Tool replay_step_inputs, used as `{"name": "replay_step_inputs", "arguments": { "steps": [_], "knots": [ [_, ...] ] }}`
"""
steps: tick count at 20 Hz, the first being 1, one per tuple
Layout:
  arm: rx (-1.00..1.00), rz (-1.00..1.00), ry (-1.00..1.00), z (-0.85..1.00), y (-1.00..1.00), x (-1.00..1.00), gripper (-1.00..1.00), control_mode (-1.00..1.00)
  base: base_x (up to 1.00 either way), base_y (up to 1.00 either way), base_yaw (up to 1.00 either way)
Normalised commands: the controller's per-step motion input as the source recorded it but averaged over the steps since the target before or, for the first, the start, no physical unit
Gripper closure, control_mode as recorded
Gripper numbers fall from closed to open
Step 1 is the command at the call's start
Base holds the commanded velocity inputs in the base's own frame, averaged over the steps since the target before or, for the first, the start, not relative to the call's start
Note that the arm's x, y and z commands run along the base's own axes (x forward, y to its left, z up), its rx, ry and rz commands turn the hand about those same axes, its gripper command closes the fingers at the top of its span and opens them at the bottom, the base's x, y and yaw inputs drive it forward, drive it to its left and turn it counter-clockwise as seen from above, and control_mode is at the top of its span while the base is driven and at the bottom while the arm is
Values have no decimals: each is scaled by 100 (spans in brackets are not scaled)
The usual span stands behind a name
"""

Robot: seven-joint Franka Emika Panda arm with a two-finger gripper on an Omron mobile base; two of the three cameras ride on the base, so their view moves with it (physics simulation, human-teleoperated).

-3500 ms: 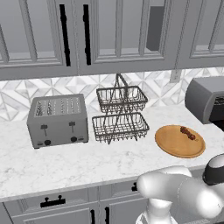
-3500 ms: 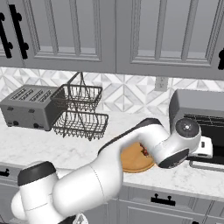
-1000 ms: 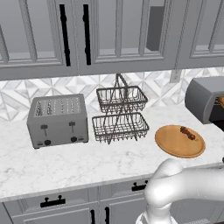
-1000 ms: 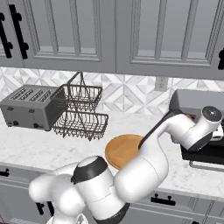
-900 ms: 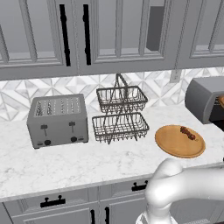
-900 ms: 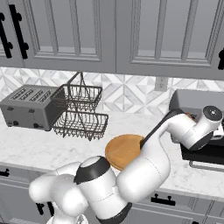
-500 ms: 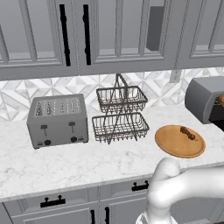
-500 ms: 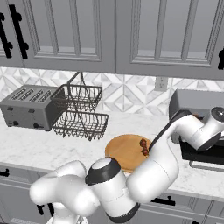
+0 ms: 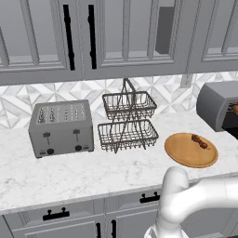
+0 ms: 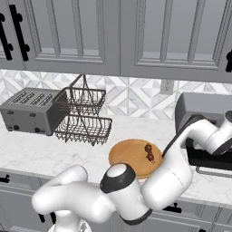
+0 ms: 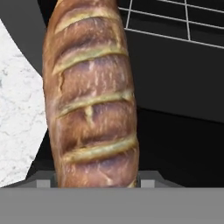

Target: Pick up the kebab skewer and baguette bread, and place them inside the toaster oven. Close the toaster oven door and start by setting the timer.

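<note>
Slot toaster [image 9: 60, 128]: grey, at the left of the white marble worktop [image 9: 69, 174], against the patterned backsplash.
Two-tier wire basket [image 9: 128, 125]: just right of the slot toaster, both tiers bare.
Round wooden board [image 9: 191, 149]: further right on the worktop, carrying the kebab skewer [image 9: 200, 141] near its far right edge.
Toaster oven [image 9: 218, 104]: at the far right, grey box; its toaster oven door [image 10: 213, 158] is folded down and open.
Baguette bread [image 11: 89, 94]: clasped between the fingers of the claw [image 11: 96, 181], held at the oven's dark mouth, with the wire rack [image 11: 175, 19] just beyond it.
</note>
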Motion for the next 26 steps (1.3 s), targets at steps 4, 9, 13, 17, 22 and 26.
{"name": "replay_step_inputs", "arguments": {
  "steps": [4, 9, 13, 17, 22, 26],
  "knots": [
    [0, 0, 4, 0, 0, 36, 100, -100, 0, 0, 0],
    [0, 0, 2, -2, 0, 32, 100, -100, 0, 0, 0],
    [0, 0, 0, -2, 0, 38, 100, -100, 0, 0, 0],
    [0, 0, 0, -25, -12, 20, 100, -100, 0, 0, 0],
    [0, 0, 0, -7, -9, 34, 100, -100, 0, 0, 0],
    [1, 0, 0, 0, -9, 37, 100, -100, 0, 0, 0]
  ]
}}
